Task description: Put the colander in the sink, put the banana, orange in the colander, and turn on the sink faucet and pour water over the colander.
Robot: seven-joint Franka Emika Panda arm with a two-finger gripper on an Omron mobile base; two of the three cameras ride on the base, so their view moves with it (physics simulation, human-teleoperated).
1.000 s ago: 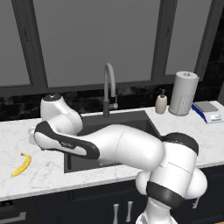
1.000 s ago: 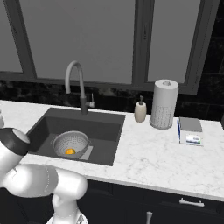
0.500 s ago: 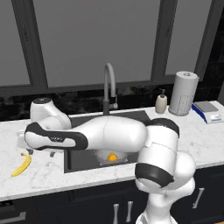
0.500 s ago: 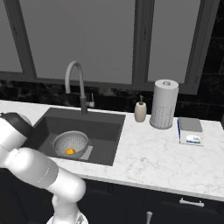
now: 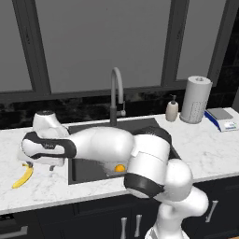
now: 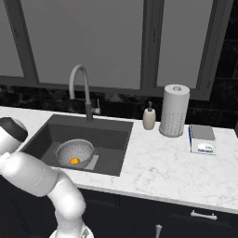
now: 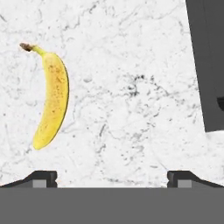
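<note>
Three views, taken one at a time.

Left base, surface: I see a white marble counter (image 5: 205, 149) with the dark sink (image 5: 93, 169) set into it, and dark cabinet fronts below.
Left base, room: tall grey window panes with dark frames run behind a black backsplash.
Left base, faucet: the sink faucet (image 5: 116, 95) arches up at the back rim of the basin.
Left base, fruit: the banana (image 5: 23, 177) lies on the counter left of the sink; a bit of the orange (image 5: 120, 167) peeks out low in the basin beside my arm.
Left base, hand: my arm reaches left across the sink and the gripper (image 5: 39, 164) sits low over the counter just by the banana.
Left base, clutter: a soap bottle (image 5: 172, 110), a paper-towel roll (image 5: 195, 99) and a small scale (image 5: 222, 118) stand on the right.

Right base, sink: the colander (image 6: 75, 153) sits upright on the basin floor, toward the front, with the orange inside it.
Right base, surface: the marble to the right carries the same soap bottle, roll and scale along the wall.

Hand view, surface: veined white marble, with the dark sink edge at upper right.
Hand view, banana: it lies flat, left of centre, stem toward the top, apart from the fingers.
Hand view, hand: I see both fingertips (image 7: 41, 178) spread wide apart, nothing between them.
</note>
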